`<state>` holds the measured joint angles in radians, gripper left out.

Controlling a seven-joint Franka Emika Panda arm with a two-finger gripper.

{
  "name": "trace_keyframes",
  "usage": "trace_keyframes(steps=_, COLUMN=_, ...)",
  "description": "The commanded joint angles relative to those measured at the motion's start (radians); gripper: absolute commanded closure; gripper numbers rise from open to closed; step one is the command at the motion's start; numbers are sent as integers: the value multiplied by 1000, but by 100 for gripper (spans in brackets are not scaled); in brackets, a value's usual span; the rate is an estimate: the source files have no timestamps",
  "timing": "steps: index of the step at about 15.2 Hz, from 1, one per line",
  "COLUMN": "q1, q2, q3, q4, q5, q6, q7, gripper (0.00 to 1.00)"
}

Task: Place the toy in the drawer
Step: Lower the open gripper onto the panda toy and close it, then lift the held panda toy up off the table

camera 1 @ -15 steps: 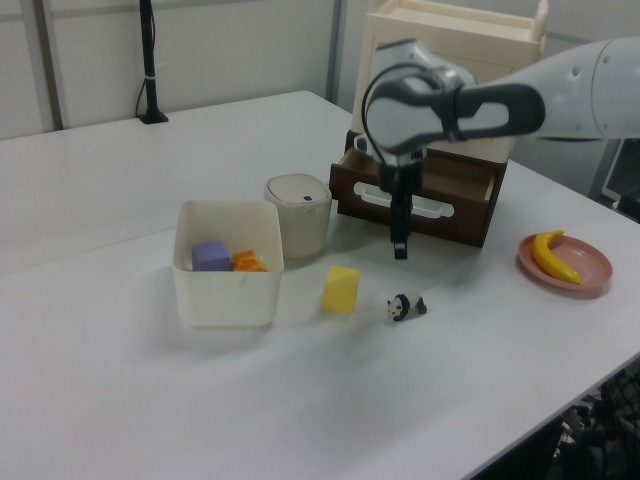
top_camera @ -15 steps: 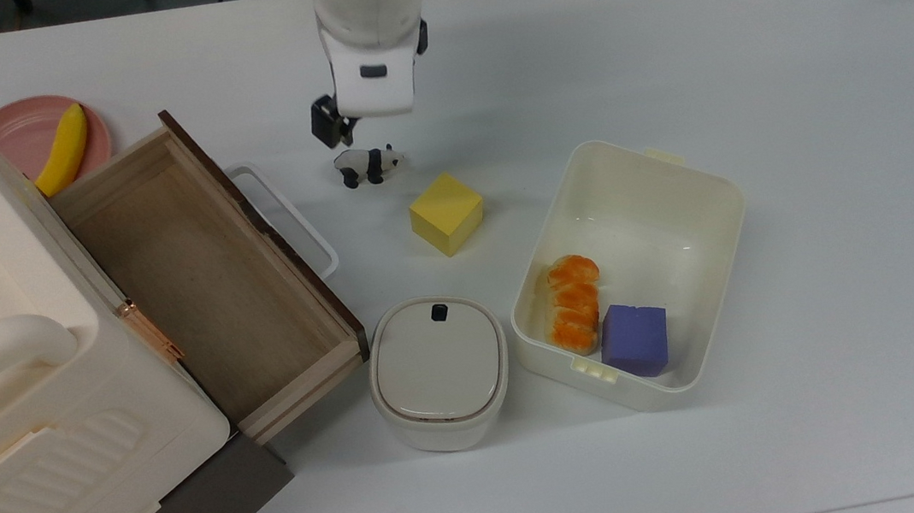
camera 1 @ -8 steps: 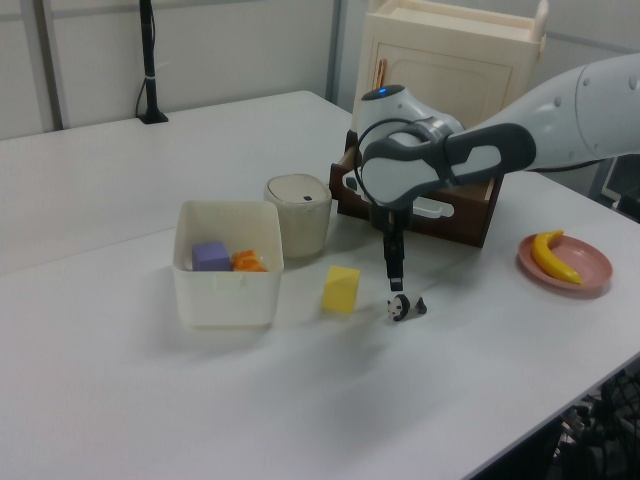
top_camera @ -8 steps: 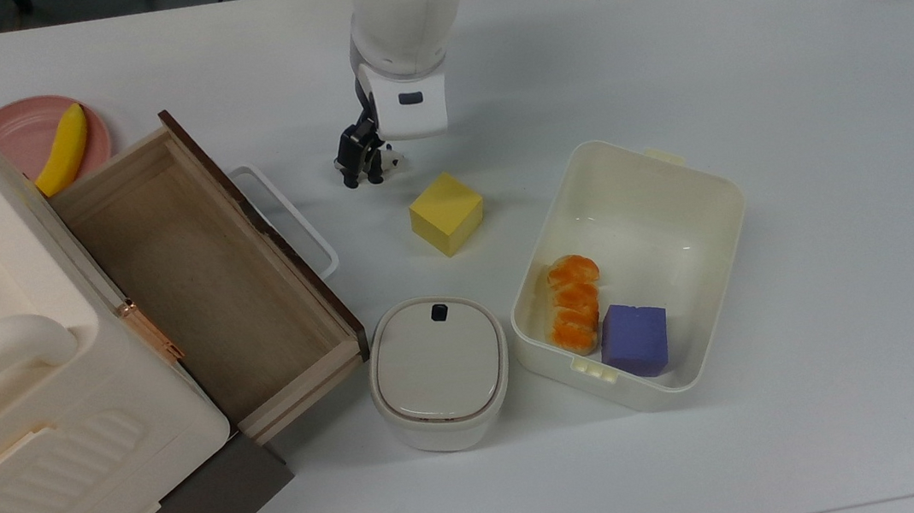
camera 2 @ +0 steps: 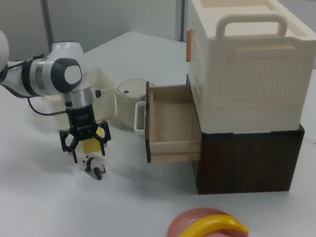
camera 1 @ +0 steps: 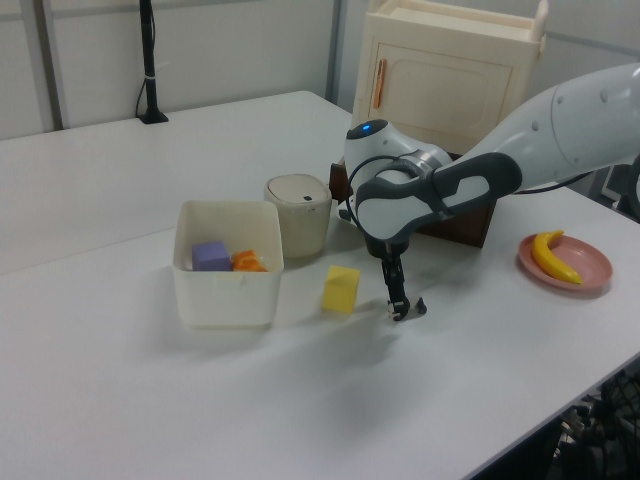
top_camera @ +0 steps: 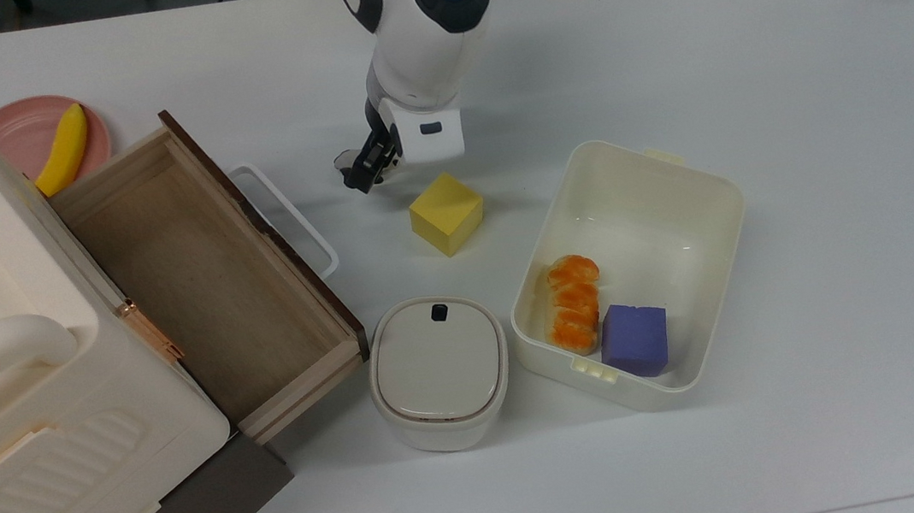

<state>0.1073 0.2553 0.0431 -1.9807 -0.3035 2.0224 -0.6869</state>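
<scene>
Shows the gripper (top_camera: 366,176) down at the worktop (top_camera: 790,81), lower than a second ago, when it hung clear above the toy with the whole panda on show. Now covers most of the toy (top_camera: 341,162) in the top view, leaving a pale sliver of it at the gripper's upper left. Keeps the fingers (camera 2: 104,139) released and spread wide in the right view, with the toy (camera 2: 93,167) standing on the worktop just below and beside the tips; cannot tell from there whether either finger touches it. Has the gripper (camera 1: 400,310) tilted in the left view, with a dark bit of the toy (camera 1: 420,304) just to the left view's right of the tip. Places the toy in the upper half of the worktop in the top view, nearer the upper edge than the lower, between the white loop handle (top_camera: 285,216) of the drawer (top_camera: 193,278) and the yellow cube (top_camera: 446,212), just beside the cube's upper left corner. Leaves the drawer (camera 2: 168,126) pulled open and bare inside, as before. Finds the rest unmoved: cream tub (top_camera: 653,161) with purple cube (top_camera: 634,339) and orange bread (top_camera: 572,303), lidded container (top_camera: 438,370), pink plate (top_camera: 21,134) with banana (top_camera: 62,149).
</scene>
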Motion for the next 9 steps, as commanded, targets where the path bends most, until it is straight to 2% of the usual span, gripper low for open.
trace_keyframes(steps=1, q1=26, q2=2, q3=-6, q4=-27, q5=-35, q6=35, q7=-32, gripper=31)
trace_keyframes(steps=2, q1=34, q2=7, q3=-6, q4=-27, q5=-37, q6=35, q7=-58, gripper=44)
trace_keyframes(steps=3, q1=34, q2=5, q3=-8, q4=-30, q5=-37, q6=33, q7=-97, gripper=63)
trace_keyframes(steps=4, q1=34, q2=4, q3=-8, q4=-26, q5=-36, q6=23, q7=-114, gripper=98)
trace_keyframes(steps=9, q1=35, q2=-48, q3=-8, q4=17, q5=-20, q6=-60, q7=-121, gripper=100)
